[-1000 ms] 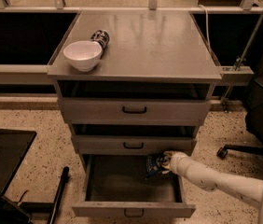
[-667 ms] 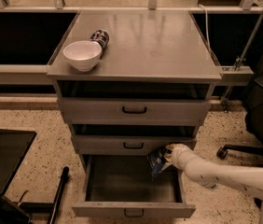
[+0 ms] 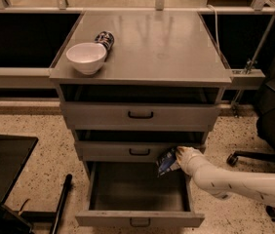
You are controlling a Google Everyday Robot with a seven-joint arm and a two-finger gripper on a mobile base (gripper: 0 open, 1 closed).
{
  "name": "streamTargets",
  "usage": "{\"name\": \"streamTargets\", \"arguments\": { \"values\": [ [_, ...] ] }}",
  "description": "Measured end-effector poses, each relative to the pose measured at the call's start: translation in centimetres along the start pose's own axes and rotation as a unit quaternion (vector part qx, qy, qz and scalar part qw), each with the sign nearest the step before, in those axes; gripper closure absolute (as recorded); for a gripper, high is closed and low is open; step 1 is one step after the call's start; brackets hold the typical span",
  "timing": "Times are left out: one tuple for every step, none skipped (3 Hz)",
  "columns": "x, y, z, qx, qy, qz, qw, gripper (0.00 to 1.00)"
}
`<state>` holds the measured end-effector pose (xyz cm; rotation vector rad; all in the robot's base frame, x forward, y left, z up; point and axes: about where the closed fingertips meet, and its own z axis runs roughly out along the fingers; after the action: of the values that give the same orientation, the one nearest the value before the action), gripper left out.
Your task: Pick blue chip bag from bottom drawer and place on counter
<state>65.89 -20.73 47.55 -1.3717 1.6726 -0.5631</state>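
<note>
The blue chip bag hangs from my gripper at the right side of the open bottom drawer, lifted level with the middle drawer's front. The gripper is shut on the bag's right edge. My white arm reaches in from the lower right. The drawer's inside looks dark and bare below the bag. The grey counter is the cabinet's top, well above the gripper.
A white bowl and a dark patterned can lying on its side sit at the counter's left. The two upper drawers are closed. An office chair stands at the right; a black case lies on the floor at the left.
My gripper has risen with the blue chip bag from inside the bottom drawer up to the level of the middle drawer's front.
</note>
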Motion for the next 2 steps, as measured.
{"name": "streamTargets", "arguments": {
  "values": [
    [-3.3,-1.6,-1.8,0.018,0.010,-0.033,0.9992,1.00],
    [-7.6,-4.0,-5.9,0.054,0.034,-0.090,0.9939,1.00]
  ]
}}
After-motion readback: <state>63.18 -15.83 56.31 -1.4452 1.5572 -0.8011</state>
